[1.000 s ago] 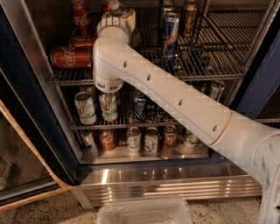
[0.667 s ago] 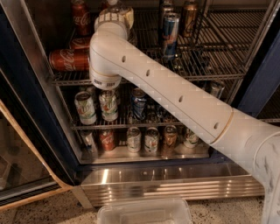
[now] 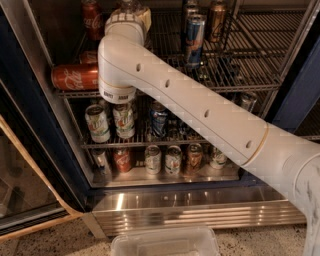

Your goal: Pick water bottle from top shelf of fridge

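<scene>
The fridge [image 3: 298, 95] stands open, and my white arm reaches up into its top shelf [image 3: 235, 75], a silver wire rack. My gripper [image 3: 128, 14] is at the upper left of that shelf, mostly hidden behind my own wrist. A bit of clear plastic, the water bottle [image 3: 129, 4], shows right above the wrist at the top edge of the view. Most of the bottle is hidden, so I cannot tell whether it is touched.
A red cola can [image 3: 75, 76] lies on its side at the shelf's left. A red can [image 3: 92, 17] stands behind it. A tall blue-silver can [image 3: 194, 37] and a brown can [image 3: 217, 17] stand to the right. The lower racks hold several cans. The glass door [image 3: 30, 190] hangs open left; a clear tub [image 3: 165, 242] sits on the floor.
My wrist has pushed farther up and back into the top shelf and a little to the left. The red cola can on its side has shifted toward the shelf's front and a little left; the other cans have not moved.
</scene>
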